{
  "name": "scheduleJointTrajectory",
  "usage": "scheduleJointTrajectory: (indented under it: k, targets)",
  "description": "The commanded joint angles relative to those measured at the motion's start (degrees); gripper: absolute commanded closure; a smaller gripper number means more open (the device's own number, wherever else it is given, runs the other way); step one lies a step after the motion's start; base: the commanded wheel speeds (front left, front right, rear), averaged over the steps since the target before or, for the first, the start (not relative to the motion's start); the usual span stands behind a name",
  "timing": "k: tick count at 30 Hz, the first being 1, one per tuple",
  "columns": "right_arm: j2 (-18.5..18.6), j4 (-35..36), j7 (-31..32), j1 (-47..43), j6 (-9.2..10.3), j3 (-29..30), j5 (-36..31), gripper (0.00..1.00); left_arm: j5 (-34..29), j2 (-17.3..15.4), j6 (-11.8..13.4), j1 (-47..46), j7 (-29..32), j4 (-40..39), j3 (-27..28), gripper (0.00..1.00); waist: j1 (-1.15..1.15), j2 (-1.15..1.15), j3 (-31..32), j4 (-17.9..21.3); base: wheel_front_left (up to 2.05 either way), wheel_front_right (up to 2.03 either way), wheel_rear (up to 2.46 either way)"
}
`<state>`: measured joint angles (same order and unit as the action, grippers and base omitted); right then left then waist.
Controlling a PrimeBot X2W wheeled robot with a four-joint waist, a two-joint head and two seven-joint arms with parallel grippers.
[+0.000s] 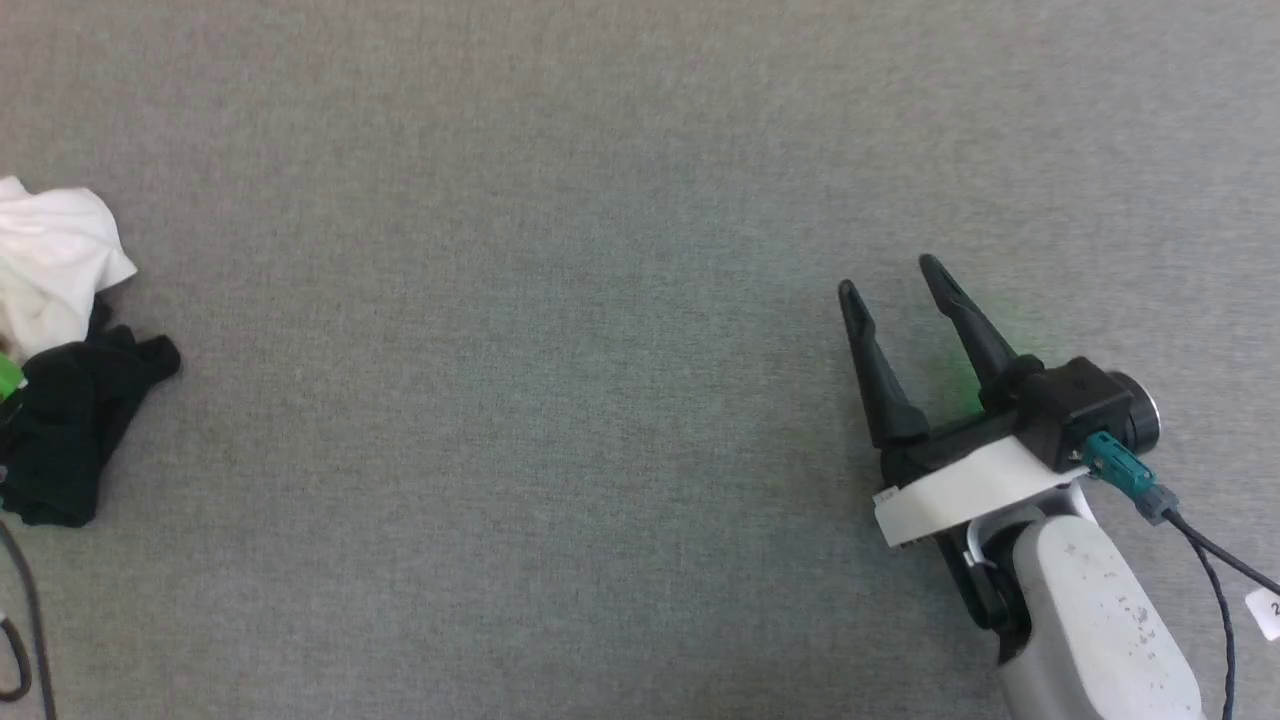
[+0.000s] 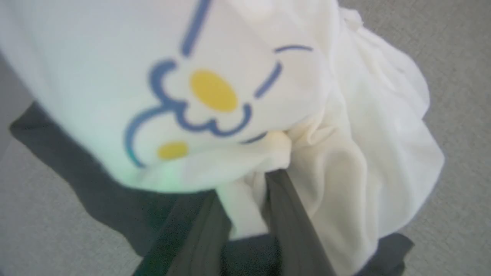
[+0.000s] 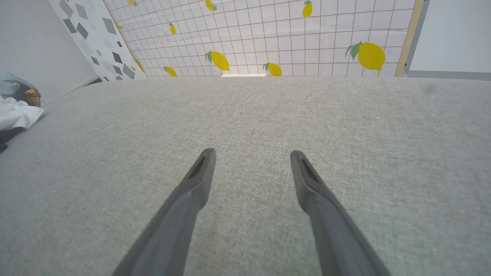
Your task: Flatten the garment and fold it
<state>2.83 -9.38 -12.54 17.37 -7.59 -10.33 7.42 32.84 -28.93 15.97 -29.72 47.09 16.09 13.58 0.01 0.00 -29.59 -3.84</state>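
Pinching the crumpled garment [image 2: 345, 153], the left pincer [image 2: 246, 183] grips white fabric.

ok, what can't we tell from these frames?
- Head view: the garment is cut by the left edge; its full spread is unknown.
- Left wrist view: blurred; white folds bury the left gripper tips, so a firm grip is unconfirmed.
- Right wrist view: a dark bundle at the left edge, too small to identify.

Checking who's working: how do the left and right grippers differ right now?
The left gripper has its fingers set close, white cloth of the garment between them; the right gripper stands wide open, holding nothing. The left is at the crumpled garment; the right is over bare grey surface. Both have long dark fingers.
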Motion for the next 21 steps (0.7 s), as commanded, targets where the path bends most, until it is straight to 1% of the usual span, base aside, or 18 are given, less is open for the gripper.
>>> scheduleJointTrajectory:
  k: [1,6,9,11,14,16,18,21]
  targets:
    - [0.05,-0.60,-0.48,-0.70,0.10,0.10,0.46,0.00,-2.12,-0.77,-0.51,1.17,-3.39,-0.95,-0.42,1.00,-0.01,0.00,5.66,-1.00,0.00,0.00,0.00]
    - [0.05,-2.20,-1.15,-3.30,0.10,0.34,1.72,0.00,-9.09,-4.01,-1.77,-0.82,-17.58,-5.13,-1.81,1.00,-0.01,0.00,13.61,-0.80,0.00,0.00,0.00]
    - [0.05,-3.12,-1.50,-5.47,0.10,1.03,2.58,0.00,-13.61,-5.38,-3.36,-2.76,-26.85,-6.19,-4.55,1.00,-0.01,0.00,18.61,0.07,0.00,0.00,0.00]
    - [0.05,-3.48,-1.63,-7.00,0.10,1.50,2.80,0.00,-15.33,-5.46,-4.79,-5.24,-31.22,-7.01,-6.85,1.00,-0.01,0.00,21.34,0.78,0.00,0.00,0.00]
    - [0.05,-3.63,-1.74,-9.05,0.10,2.01,3.29,0.00,-16.84,-4.25,-6.82,-9.62,-36.15,-8.17,-10.56,1.00,-0.01,0.00,24.26,2.30,0.00,0.00,0.00]
    - [0.05,-3.56,-1.77,-10.09,0.10,2.25,3.57,0.00,-17.19,-2.72,-8.22,-12.64,-38.73,-8.34,-13.06,1.00,-0.01,0.00,25.64,3.63,0.00,0.00,0.00]
    - [0.05,-3.56,-1.79,-10.97,0.10,2.38,3.86,0.00,-17.09,-0.59,-9.66,-15.52,-41.21,-7.95,-15.53,1.00,-0.01,0.00,26.91,5.14,0.00,0.00,0.00]
    - [0.05,-3.36,-1.57,-12.00,0.10,2.24,4.14,0.00,-16.68,3.65,-11.34,-18.78,-44.20,-7.08,-19.35,1.00,-0.01,0.00,28.42,7.85,0.00,0.00,0.00]
